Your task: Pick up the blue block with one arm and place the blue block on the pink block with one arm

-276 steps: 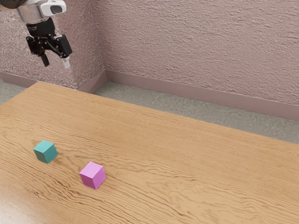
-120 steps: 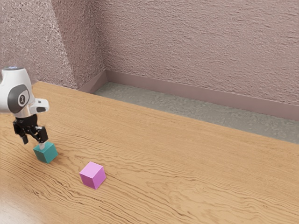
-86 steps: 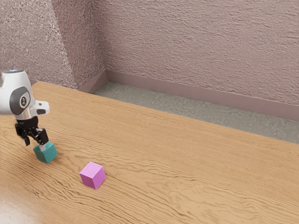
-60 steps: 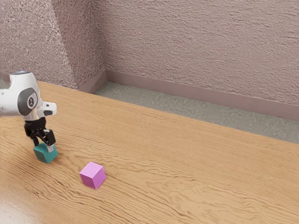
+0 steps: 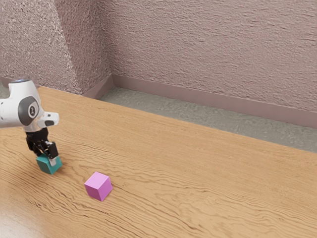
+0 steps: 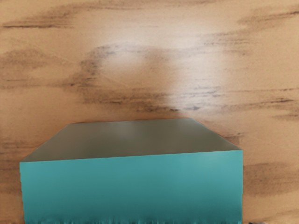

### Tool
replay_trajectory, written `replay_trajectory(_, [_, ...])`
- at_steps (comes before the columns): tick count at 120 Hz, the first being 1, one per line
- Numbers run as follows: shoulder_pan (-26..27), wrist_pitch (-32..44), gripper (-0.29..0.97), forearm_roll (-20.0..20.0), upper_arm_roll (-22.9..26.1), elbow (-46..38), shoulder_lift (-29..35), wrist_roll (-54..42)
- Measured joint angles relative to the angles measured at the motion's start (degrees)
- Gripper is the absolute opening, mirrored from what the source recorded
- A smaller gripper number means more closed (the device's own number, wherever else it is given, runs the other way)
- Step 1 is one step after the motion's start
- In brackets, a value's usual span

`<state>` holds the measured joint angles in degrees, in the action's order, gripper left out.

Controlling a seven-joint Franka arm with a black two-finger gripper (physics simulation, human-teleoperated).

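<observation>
The blue block [image 5: 50, 165], a teal cube, rests on the wooden table [image 5: 198, 168] near the exterior view's left edge. My gripper [image 5: 47, 154] has come down onto it, and its black fingers reach over the cube's upper part, standing open on either side. In the wrist view the blue block [image 6: 133, 177] lies right under my hand, with bare wood beyond it. The pink block [image 5: 98, 186] sits on the table a short way toward the exterior view's right of the blue one and nearer the front edge, apart from it.
The table's far edge [image 5: 163, 116] runs diagonally, with grey floor and a textured pink wall behind it. A wall corner [image 5: 106, 79] stands behind the arm. Open wood stretches toward the exterior view's right.
My hand dropped from high near the wall to the blue block, turned, and sank a little lower over it in the last half second. Neither block has moved.
</observation>
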<state>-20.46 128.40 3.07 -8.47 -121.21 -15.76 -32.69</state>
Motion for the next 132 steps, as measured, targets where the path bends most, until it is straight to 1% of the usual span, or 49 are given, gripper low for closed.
replay_trajectory(30, [-0.12,0.15,0.4,0.39,-0.05,0.01,-0.05,-0.74])
replay_trajectory(62, [0.07,0.54,0.36,1.88,-0.07,0.28,-0.16,-0.61])
replay_trajectory(76, [0.12,0.58,0.3,2.01,-0.05,0.43,0.43,-0.39])
replay_trajectory(92, [1.56,0.15,0.23,1.77,0.1,-0.01,3.67,0.08])
replay_trajectory(117, [7.86,-0.45,0.09,1.03,0.38,-4.93,10.73,2.78])
replay_trajectory(132, [10.37,-0.44,0.14,0.75,1.08,-7.37,13.85,5.53])
